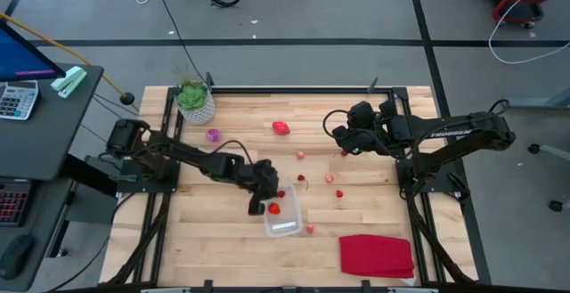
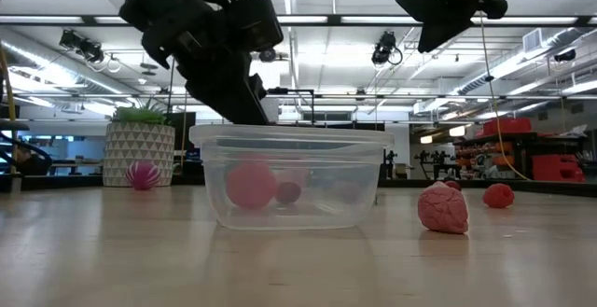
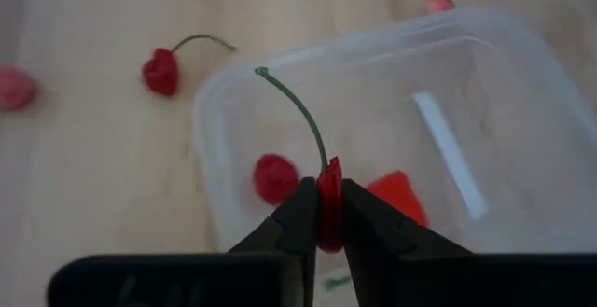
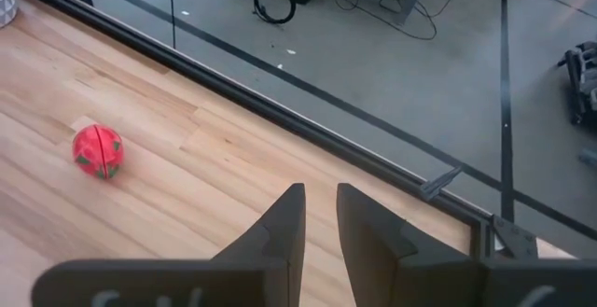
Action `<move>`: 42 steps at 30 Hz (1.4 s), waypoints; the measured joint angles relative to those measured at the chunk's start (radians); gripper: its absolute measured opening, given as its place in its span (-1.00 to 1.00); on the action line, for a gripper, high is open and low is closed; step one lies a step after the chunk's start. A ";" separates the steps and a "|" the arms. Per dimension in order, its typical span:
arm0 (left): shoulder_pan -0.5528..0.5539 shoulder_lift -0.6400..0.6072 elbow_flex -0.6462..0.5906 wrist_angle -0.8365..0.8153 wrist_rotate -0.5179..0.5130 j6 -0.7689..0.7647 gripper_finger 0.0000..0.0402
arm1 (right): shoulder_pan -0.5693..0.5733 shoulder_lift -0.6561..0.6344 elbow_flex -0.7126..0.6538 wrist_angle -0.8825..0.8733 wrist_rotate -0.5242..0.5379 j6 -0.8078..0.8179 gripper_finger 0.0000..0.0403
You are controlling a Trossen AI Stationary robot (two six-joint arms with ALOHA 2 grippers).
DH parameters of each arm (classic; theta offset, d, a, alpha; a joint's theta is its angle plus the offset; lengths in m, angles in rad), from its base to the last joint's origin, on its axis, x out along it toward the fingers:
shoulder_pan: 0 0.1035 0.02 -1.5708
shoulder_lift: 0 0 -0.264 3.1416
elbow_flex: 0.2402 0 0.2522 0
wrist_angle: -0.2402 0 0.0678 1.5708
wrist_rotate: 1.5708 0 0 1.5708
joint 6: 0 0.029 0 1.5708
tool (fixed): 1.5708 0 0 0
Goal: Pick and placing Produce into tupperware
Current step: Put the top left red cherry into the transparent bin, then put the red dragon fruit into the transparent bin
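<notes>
The clear tupperware [image 1: 283, 217] stands on the wooden table near its middle, with two red pieces [image 3: 276, 178] inside. My left gripper [image 3: 325, 195] hovers over the tupperware's left part, shut on a small red cherry piece [image 3: 328, 216] with a green stem. Loose small red produce [image 1: 329, 178] lies right of the tupperware. A larger red-pink piece [image 1: 280, 127] and a purple piece [image 1: 213, 135] lie farther back. My right gripper [image 4: 320, 200] hangs raised over the table's far right [image 1: 336, 135], narrowly open and holding nothing. My left gripper pinches the red body of the cherry piece [image 3: 328, 181] between its two fingers. The fingers slant down from the table's left side. The green stem [image 3: 298, 111] sticks out past the fingertips. The piece is lifted clear, above the tupperware's inside.
A folded red cloth [image 1: 376, 255] lies at the near right. A green plant in a white pot [image 1: 195, 100] stands at the far left corner. Another stemmed red piece [image 3: 160, 72] lies on the table just beside the tupperware.
</notes>
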 joint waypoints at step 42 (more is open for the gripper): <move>0.526 -0.026 0.000 0.053 -0.039 0.813 0.33 | 0.000 0.000 0.000 0.000 -0.001 0.002 -0.64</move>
